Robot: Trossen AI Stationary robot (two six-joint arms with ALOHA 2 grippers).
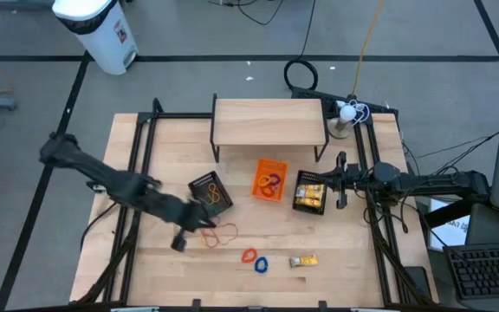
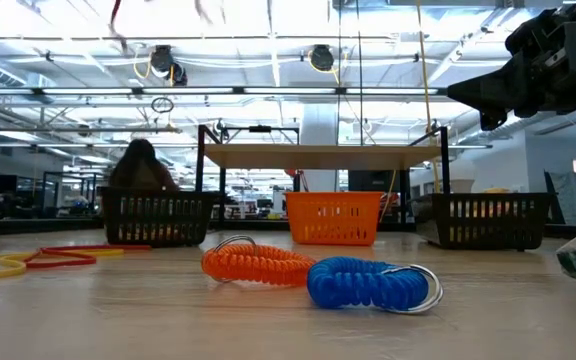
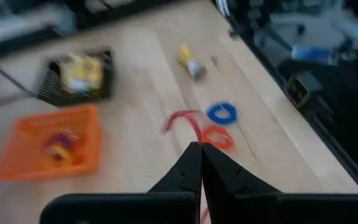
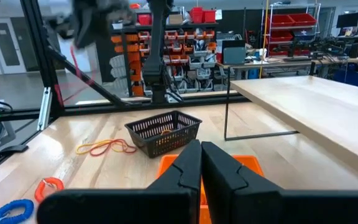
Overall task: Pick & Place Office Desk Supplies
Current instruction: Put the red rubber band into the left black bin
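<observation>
My left gripper is shut on a thin red rubber band and is raised over the table's middle, near the left black mesh bin. More red and tan rubber bands lie on the table below it. An orange coil ring, a blue coil ring and a yellow-and-white packet lie near the front edge. My right gripper is shut and empty. It hovers at the right side of the right mesh bin, which holds yellow packets. My left gripper pinches the red rubber band between its two shut fingers, with a bit of red showing in the seam between them. The band's loop trails past the fingertips. In the right wrist view the band hangs slack below the gripper, clear of the table.
A small wooden shelf stands at the table's far middle. Black frame rails run along both table sides. The left mesh bin holds rubber bands and the orange bin holds rings. Bare wood shows at the front left and front right. A person sits far behind the table.
</observation>
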